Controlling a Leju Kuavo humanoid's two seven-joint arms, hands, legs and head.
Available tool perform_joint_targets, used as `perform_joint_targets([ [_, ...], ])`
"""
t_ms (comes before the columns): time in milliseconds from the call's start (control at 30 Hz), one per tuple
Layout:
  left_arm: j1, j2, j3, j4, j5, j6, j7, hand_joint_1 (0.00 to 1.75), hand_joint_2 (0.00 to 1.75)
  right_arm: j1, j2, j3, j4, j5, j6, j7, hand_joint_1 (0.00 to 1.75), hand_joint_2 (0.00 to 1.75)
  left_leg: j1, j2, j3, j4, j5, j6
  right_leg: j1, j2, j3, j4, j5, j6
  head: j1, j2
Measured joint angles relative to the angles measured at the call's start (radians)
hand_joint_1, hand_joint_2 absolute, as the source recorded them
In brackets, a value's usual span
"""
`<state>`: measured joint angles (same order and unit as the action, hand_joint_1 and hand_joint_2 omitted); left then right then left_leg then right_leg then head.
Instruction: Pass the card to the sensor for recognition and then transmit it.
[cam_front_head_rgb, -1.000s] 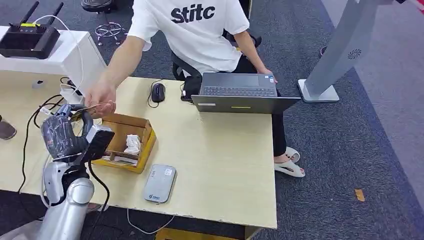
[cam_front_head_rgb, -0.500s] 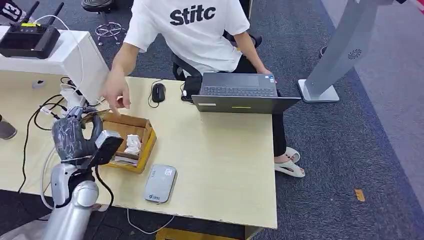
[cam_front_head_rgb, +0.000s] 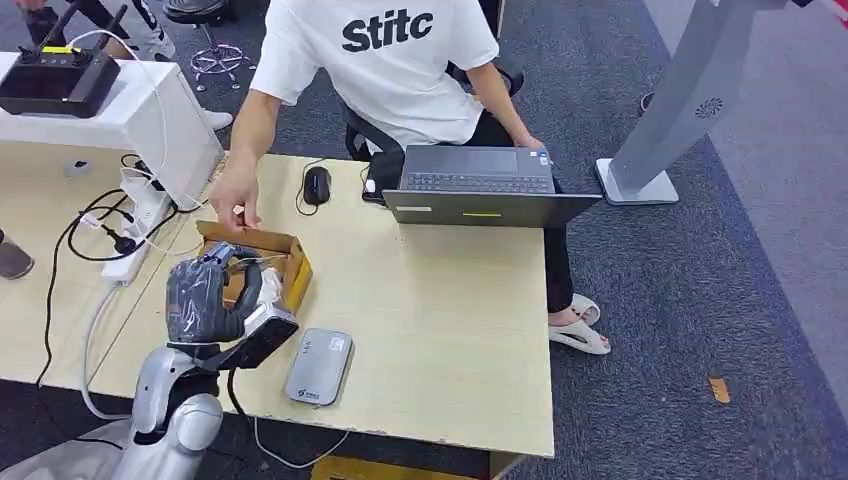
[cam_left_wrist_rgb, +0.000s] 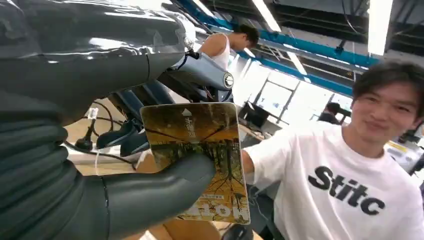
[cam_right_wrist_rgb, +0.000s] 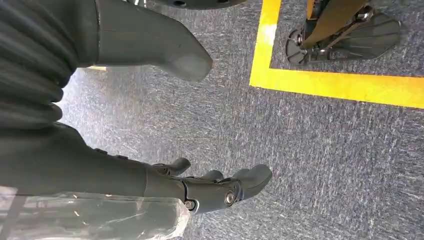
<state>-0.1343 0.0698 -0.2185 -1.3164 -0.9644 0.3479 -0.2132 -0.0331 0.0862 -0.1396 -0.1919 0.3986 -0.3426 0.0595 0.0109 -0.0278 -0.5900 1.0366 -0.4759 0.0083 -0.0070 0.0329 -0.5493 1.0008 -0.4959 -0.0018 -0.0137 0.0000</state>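
Landmark: the open brown cardboard box (cam_front_head_rgb: 268, 262) lying on the pale wooden table (cam_front_head_rgb: 440, 300) is being taken as the reference.
Left hand: the grey left hand (cam_front_head_rgb: 205, 298) is being held just above the near side of the box, its thumb and fingers clamped on the card.
Card: the golden-brown plastic card with a tree picture (cam_left_wrist_rgb: 202, 155) is being pinched between the thick thumb and the darker fingers (cam_left_wrist_rgb: 132, 137), as shown in the left wrist view.
Right hand: the right hand (cam_right_wrist_rgb: 165, 165) is being hung over blue-grey carpet (cam_right_wrist_rgb: 320, 150) near a yellow floor line (cam_right_wrist_rgb: 345, 85), fingers spread and nothing being held.
Sensor: the flat grey card reader (cam_front_head_rgb: 319, 366) is lying on the table just beside the box, on its near side.
Person: a person's hand (cam_front_head_rgb: 234, 195) is being held over the far edge of the box.
Laptop: the dark grey laptop (cam_front_head_rgb: 480, 185) is standing beyond the box, well apart from it.
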Motion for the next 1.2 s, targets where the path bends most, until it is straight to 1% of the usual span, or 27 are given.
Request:
perform_joint_targets([
  [167,0.04,0.0,-0.036,-0.034,-0.002,-0.033,0.01,1.75,1.75,0.0,0.002,-0.003,0.0,0.003,0.002,-0.004,0.0,1.75,0.0,0.0,0.0,0.0,0.0,0.0,0.0,0.0,0.0,0.0,0.0,0.0,0.0,0.0],
  [267,0.055,0.001,-0.048,-0.039,-0.002,-0.037,0.011,1.75,1.75,0.0,0.003,-0.003,0.0,0.007,0.002,-0.005,0.0,1.75,0.0,0.0,0.0,0.0,0.0,0.0,0.0,0.0,0.0,0.0,0.0,0.0,0.0,0.0],
  [467,0.098,0.002,-0.052,-0.039,0.019,-0.076,0.023,1.75,1.75,0.0,0.006,-0.006,0.0,0.008,0.0,-0.01,0.0,1.75,0.0,0.0,0.0,0.0,0.0,0.0,0.0,0.0,0.0,0.0,0.0,0.0,0.0,0.0],
  [667,0.148,0.016,-0.051,-0.026,0.012,-0.084,0.047,1.75,1.75,0.0,0.006,-0.013,0.0,0.009,0.0,-0.007,0.0,1.75,0.0,0.0,0.0,0.0,-0.001,0.0,0.0,0.0,0.0,0.0,0.0,0.0,0.0,0.0],
  [767,0.165,0.019,-0.051,0.003,-0.001,-0.07,0.056,1.75,1.75,0.0,0.006,-0.014,0.0,0.015,0.0,0.0,0.0,1.75,0.0,0.0,0.0,0.0,-0.001,0.0,0.0,-0.001,0.0,0.0,0.0,0.0,0.0,0.0],
  [900,0.168,0.018,-0.048,0.086,-0.005,-0.036,0.054,1.75,1.75,0.0,0.007,-0.015,0.0,0.023,0.001,0.0,0.0,1.75,0.0,0.0,0.0,0.0,-0.001,0.0,0.0,-0.001,0.0,0.0,0.0,0.0,0.0,0.0],
  [1133,0.162,0.0,-0.043,0.219,-0.015,0.006,0.03,1.75,1.75,-0.001,0.008,-0.019,0.0,0.035,0.001,-0.01,0.0,1.75,0.0,0.0,0.0,0.0,-0.001,0.0,0.0,-0.001,0.0,0.0,0.0,0.0,0.0,0.0],
  [1200,0.15,-0.006,-0.042,0.255,-0.018,0.038,0.015,1.75,1.75,-0.001,0.008,-0.021,0.0,0.039,0.001,-0.008,0.0,1.75,0.0,-0.001,0.0,0.0,-0.001,0.0,0.0,-0.001,0.0,0.0,0.0,0.0,0.0,0.0],
])
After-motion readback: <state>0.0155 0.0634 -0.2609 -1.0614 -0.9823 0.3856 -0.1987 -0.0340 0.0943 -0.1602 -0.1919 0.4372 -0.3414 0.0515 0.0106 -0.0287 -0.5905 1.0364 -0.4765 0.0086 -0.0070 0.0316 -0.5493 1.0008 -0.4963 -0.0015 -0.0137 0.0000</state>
